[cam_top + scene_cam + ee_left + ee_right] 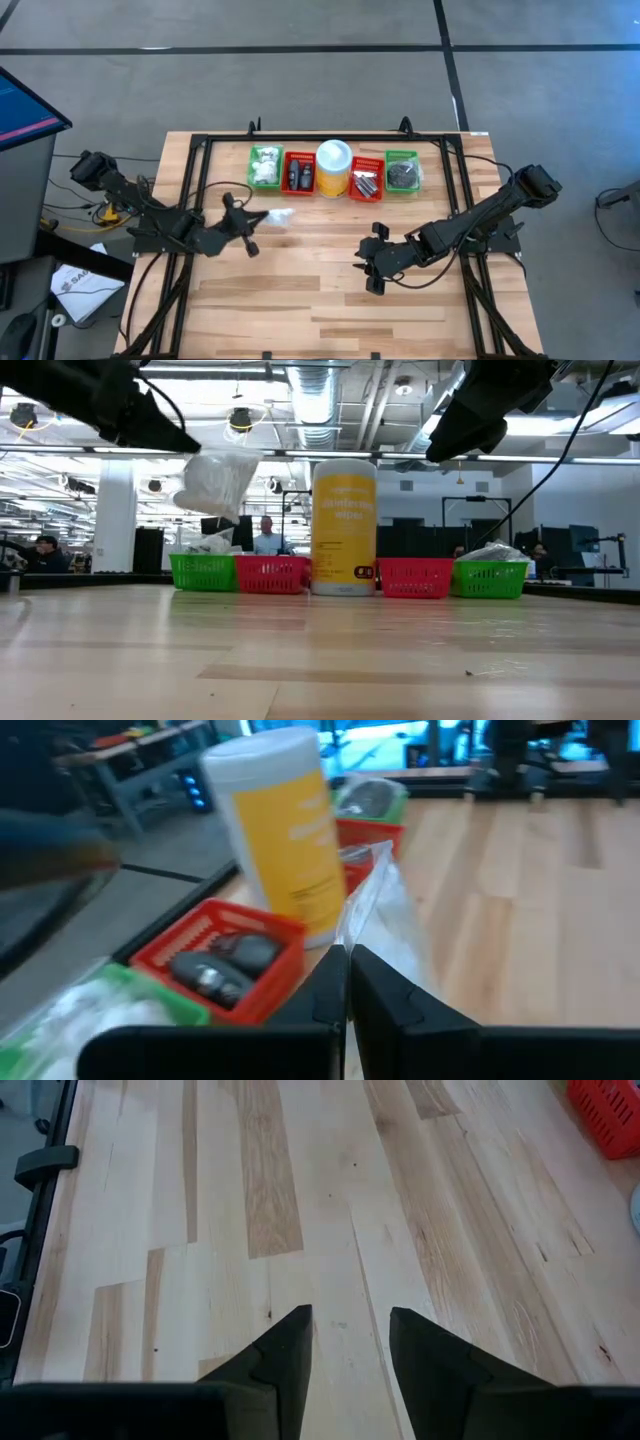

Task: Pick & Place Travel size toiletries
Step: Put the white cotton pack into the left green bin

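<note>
My left gripper (260,219) hangs over the table's left half, in front of the basket row, shut on a clear packet with white stuff inside (279,215). The low view shows that packet (215,480) well above the table. In the left wrist view the shut fingers (348,970) point toward the baskets. More toiletries lie in the baskets: white bundles in the left green one (266,167), dark pieces in the left red one (299,173) (365,181), silvery tubes in the right red one, and wrapped discs in the right green one (402,172). My right gripper (367,263) is open above bare wood (350,1330). My left gripper pinches the packet's clear plastic edge (356,925) between its two shut fingers. The fingers run nearly level, slanting from the table's left toward the baskets. The packet is lifted clear of the table and sticks out beyond the fingertips, sagging a little below them (212,488).
A yellow canister with a white lid (333,168) stands in the middle of the basket row at the far edge. A black frame (200,150) runs around the tabletop. Open wood lies in the near half (330,310). People sit in the room behind.
</note>
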